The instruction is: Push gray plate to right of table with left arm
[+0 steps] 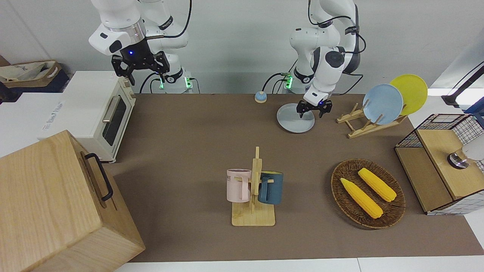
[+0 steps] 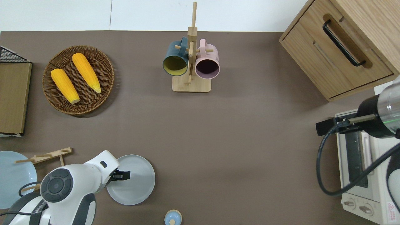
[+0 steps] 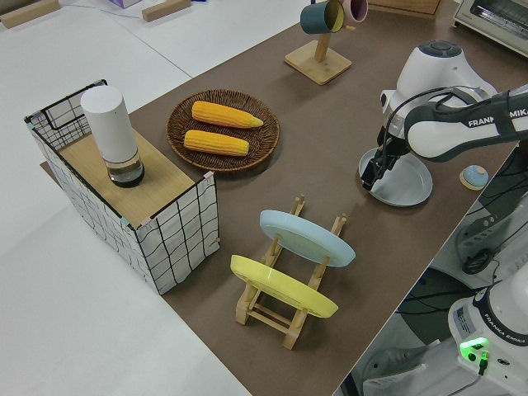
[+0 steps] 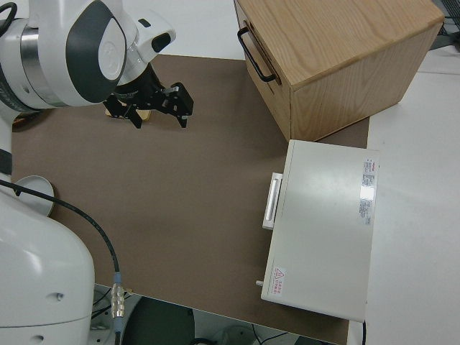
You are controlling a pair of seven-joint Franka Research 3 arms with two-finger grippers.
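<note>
The gray plate (image 1: pixel 292 122) (image 2: pixel 137 187) (image 3: pixel 410 186) lies on the brown table (image 1: pixel 189 132) (image 2: pixel 234 140), near the robots and toward the left arm's end. My left gripper (image 1: pixel 311 114) (image 2: pixel 126 175) (image 3: pixel 373 173) is low over the part of the plate that lies toward the left arm's end, astride its rim. Its fingers point down and stand apart, holding nothing. I cannot tell if they touch the plate. My right gripper (image 1: pixel 140 73) (image 4: pixel 158 115) is parked, open and empty.
A wooden rack holds a sky-blue plate (image 1: pixel 382 104) and a yellow plate (image 1: pixel 410 92) beside the gray plate. A small blue bell (image 1: pixel 260 97) (image 2: pixel 172 217) stands close by. A mug rack (image 1: pixel 254 189), a corn basket (image 1: pixel 367 193), a toaster oven (image 1: pixel 94 109) and a wooden cabinet (image 1: pixel 56 207) stand on or beside the table.
</note>
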